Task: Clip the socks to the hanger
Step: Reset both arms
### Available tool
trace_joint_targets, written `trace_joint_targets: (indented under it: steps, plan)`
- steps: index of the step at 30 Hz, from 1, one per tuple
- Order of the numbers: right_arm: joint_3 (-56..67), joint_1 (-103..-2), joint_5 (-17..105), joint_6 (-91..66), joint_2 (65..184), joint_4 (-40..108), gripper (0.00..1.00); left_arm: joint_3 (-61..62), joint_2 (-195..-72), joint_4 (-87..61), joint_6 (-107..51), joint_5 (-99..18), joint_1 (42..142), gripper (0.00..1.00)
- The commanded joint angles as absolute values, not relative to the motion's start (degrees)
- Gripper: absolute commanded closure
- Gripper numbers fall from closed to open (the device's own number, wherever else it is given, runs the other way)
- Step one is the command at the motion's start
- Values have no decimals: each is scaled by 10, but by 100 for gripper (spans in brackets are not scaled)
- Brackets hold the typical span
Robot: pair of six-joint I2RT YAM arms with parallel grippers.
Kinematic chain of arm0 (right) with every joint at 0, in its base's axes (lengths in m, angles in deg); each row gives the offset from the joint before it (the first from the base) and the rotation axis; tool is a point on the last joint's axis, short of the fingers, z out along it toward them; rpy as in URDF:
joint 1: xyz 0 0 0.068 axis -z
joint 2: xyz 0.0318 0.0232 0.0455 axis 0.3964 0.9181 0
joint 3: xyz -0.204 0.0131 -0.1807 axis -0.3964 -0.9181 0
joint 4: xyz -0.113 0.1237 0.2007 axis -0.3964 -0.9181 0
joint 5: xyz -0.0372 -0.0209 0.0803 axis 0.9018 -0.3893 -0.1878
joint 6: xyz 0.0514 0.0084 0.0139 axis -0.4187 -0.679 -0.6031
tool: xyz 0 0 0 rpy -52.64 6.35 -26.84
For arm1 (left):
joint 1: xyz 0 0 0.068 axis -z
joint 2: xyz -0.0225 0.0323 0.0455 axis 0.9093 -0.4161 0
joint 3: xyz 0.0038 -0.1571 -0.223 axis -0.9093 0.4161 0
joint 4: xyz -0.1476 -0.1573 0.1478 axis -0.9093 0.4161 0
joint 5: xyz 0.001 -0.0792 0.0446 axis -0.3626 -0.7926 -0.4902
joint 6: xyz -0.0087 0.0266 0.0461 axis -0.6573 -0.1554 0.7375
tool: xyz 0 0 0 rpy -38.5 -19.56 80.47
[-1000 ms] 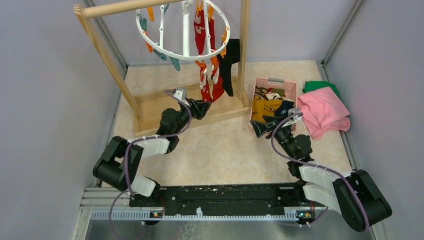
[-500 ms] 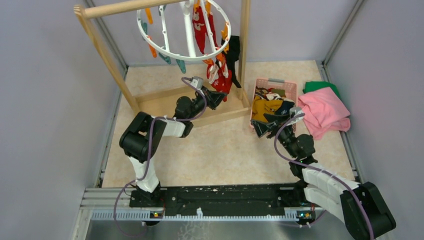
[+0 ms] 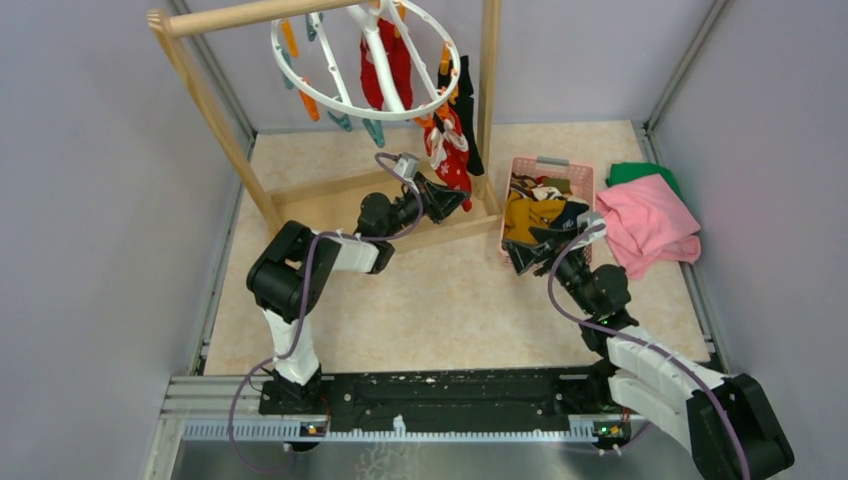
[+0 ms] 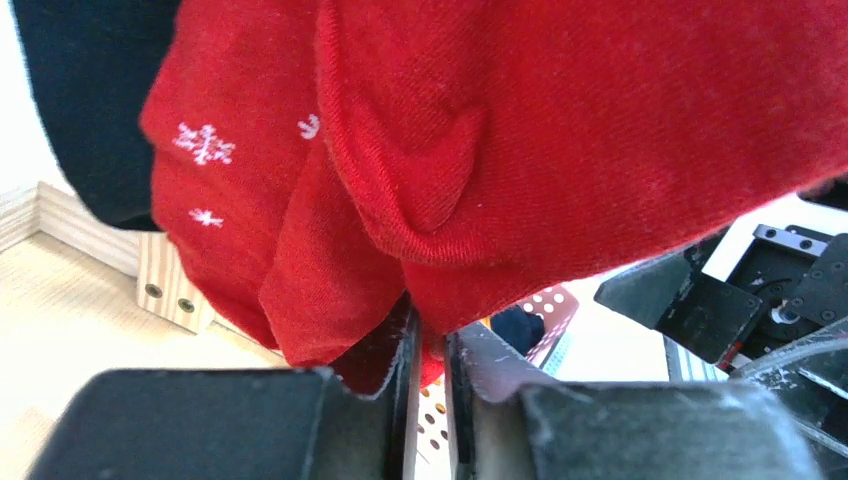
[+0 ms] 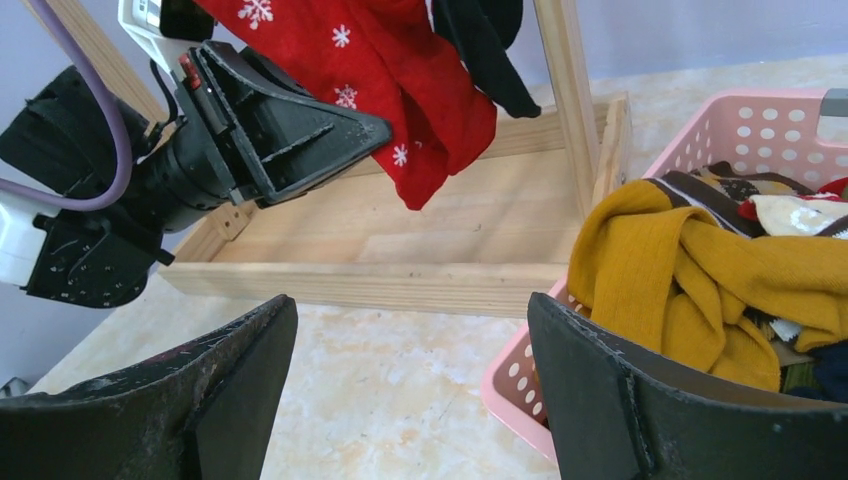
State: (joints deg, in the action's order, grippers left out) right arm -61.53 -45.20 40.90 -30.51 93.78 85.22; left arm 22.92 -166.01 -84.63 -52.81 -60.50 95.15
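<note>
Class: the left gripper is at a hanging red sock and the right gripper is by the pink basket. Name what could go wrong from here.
1. The left gripper is shut on the red sock. A pull might tug it from its clip or swing the tilted hanger.
2. The black sock hangs against it and could be dragged along.
3. The open right gripper faces a tangled heap in the pink basket. It might lift more than the yellow sock.

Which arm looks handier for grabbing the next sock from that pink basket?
Right: the right fingers hover open beside the pink basket, near the yellow sock; the left fingers pinch a hanging red sock.
</note>
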Motion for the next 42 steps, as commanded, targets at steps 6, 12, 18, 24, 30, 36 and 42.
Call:
trace_joint_targets:
  steps: [6, 12, 18, 24, 30, 36, 42]
  plan:
    - [-587, -446, 417, -275, 903, 821, 16, 270, -1633, -945, -564, -646, 955, 49]
    - [-593, -446, 419, -266, 887, 805, 16, 392, -1546, -990, -545, -654, 954, 29]
    - [-595, -446, 417, -263, 882, 797, 15, 517, -1423, -930, -479, -644, 954, 19]
    - [-574, -446, 481, -295, 888, 746, 1, 591, -1243, -740, -412, -595, 954, 1]
    - [-524, -446, 614, -381, 904, 627, 1, 600, -1025, -522, -393, -506, 953, 1]
    - [-448, -447, 737, -455, 941, 489, 1, 593, -909, -417, -408, -423, 953, 1]
    - [-426, -473, 755, -453, 948, 484, 1, 547, -889, -361, -398, -443, 952, 1]
